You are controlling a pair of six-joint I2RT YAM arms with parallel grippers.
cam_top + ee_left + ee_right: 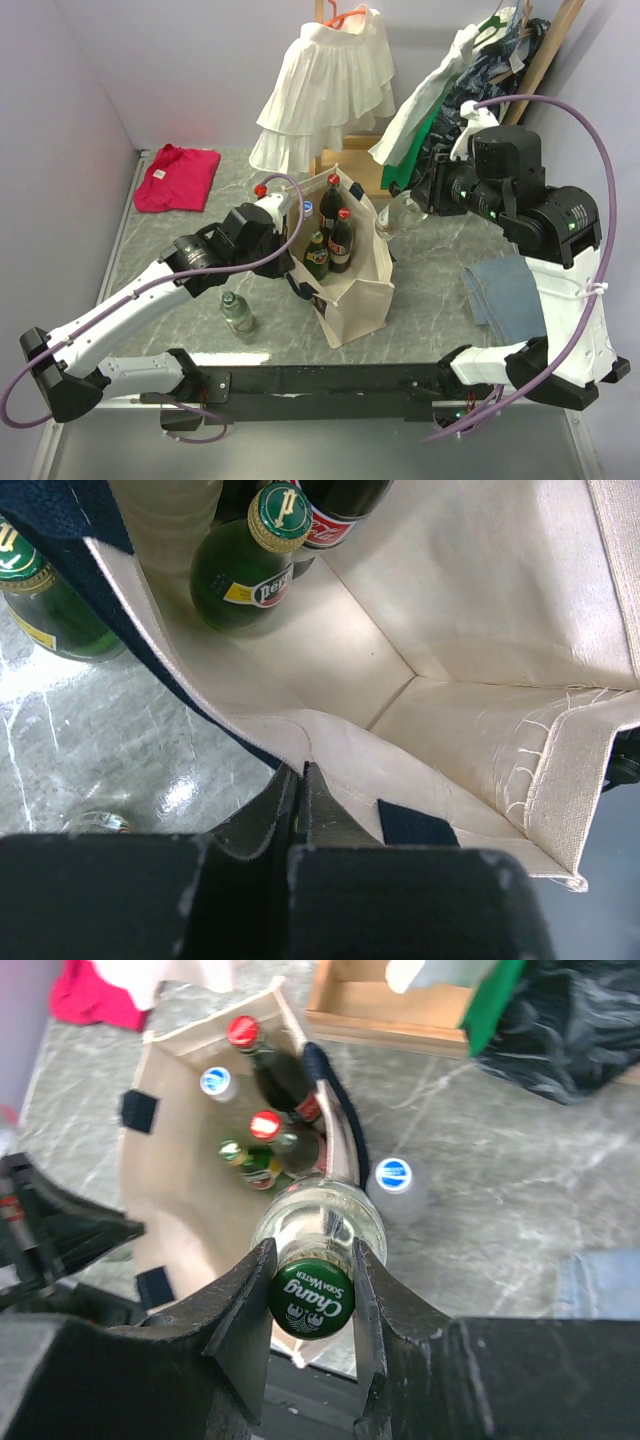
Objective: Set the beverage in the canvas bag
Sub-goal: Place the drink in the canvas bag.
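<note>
The cream canvas bag [352, 295] with navy handles stands open mid-table and holds several bottles, among them a green one [245, 565] and a red-capped cola [264, 1125]. My left gripper [300, 772] is shut on the bag's left rim [296, 215], pinching the fabric. My right gripper [312, 1282] is shut on the neck of a clear glass soda water bottle [318, 1225] with a green cap. It holds the bottle [398, 213] in the air at the bag's right rim [335, 1140].
A clear bottle [237, 312] stands left of the bag, with a green bottle [45, 610] beside it. A blue-capped bottle [395, 1175] stands just right of the bag. A red cloth [178, 176], a white ruffled garment [325, 85], a wooden crate [390, 1005] and folded jeans [505, 295] lie around.
</note>
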